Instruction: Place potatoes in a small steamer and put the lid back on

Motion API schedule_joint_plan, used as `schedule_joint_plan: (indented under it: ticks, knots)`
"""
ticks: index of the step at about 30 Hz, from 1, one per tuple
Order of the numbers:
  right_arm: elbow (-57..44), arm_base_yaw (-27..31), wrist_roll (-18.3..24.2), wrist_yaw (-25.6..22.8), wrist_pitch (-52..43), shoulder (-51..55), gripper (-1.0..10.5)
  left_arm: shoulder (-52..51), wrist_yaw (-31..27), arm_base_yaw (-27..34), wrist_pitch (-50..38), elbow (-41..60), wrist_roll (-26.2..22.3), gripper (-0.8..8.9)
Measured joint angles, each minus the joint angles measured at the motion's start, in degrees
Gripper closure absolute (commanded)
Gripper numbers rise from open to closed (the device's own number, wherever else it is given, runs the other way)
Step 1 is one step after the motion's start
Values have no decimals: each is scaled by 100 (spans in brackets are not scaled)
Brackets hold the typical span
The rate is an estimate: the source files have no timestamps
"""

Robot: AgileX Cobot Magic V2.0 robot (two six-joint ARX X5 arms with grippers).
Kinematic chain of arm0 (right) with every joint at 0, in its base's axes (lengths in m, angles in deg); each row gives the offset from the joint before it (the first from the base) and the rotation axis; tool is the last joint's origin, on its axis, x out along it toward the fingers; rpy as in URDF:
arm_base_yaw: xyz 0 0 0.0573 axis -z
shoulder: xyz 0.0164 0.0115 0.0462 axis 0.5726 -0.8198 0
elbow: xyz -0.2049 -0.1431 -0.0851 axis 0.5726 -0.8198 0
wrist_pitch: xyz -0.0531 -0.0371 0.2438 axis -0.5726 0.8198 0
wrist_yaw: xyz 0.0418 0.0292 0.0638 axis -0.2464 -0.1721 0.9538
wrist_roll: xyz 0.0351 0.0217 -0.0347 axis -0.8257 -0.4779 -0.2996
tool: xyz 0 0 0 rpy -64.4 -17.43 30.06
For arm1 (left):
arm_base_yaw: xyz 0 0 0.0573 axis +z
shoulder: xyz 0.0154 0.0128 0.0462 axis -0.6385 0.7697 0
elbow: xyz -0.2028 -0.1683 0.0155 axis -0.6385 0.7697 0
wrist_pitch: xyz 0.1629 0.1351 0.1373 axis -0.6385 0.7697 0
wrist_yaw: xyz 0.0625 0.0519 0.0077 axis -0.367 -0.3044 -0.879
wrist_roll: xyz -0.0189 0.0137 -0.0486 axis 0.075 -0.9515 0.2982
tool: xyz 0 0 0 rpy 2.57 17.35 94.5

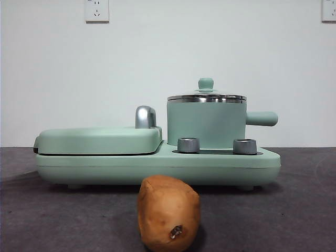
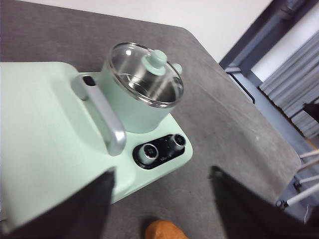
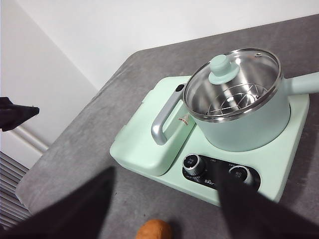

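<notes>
One potato [image 1: 168, 212], oval and tan-brown, lies on the grey table [image 1: 294, 210] in front of the cooker base [image 1: 157, 168], apart from it; a dark blemish shows near its lower end. The front view cuts off its underside; each wrist view shows only a sliver of it at the frame edge, between the jaws.

One small steamer [image 1: 206, 125], mint green with a steel rim, stands on the right part of the base, its stubby side handle [image 1: 261, 118] pointing right. The right wrist view crops the handle's tip. The lid [image 1: 206, 96], glass with a steel rim and a green knob [image 1: 206, 83], sits closed on the steamer; through the glass a wire rack is visible inside.

Two control knobs [image 1: 188, 145] sit on the base below the steamer. Small white lettering lies between them in the right wrist view, too small to read. A flat green griddle cover [image 1: 100, 139] with a chrome handle [image 1: 145, 116] occupies the left part; a red-and-white sticker beside the handle is illegible.

Two wall sockets [image 1: 96, 10] show at the top of the front view, the right one cropped.

Left gripper [image 2: 162, 199]: raised above the table near the potato, jaws spread wide, holding nothing. Right gripper [image 3: 164, 204]: likewise raised, jaws wide apart, empty. Neither arm appears in the front view. A dark tip at the edge of the right wrist view cannot be identified.
</notes>
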State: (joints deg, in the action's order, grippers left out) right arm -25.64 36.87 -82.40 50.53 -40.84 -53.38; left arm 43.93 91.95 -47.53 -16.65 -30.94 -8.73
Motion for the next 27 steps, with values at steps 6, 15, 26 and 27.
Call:
schedule_joint_plan:
  ticks: [6, 15, 26, 27]
  knots:
    - [0, 0, 2, 0, 0, 2, 495, 61, 0, -236, -28, -81, -114, 340]
    - [0, 0, 4, 0, 173, 2, 475, 916, -9, -713, 101, -927, -122, 340]
    - [0, 0, 4, 0, 688, 2, 460, 2992, -955, -1744, 933, -3005, -490, 341]
    - [0, 0, 4, 0, 708, 2, 460, 3176, -1086, -1853, 979, -3189, -546, 341]
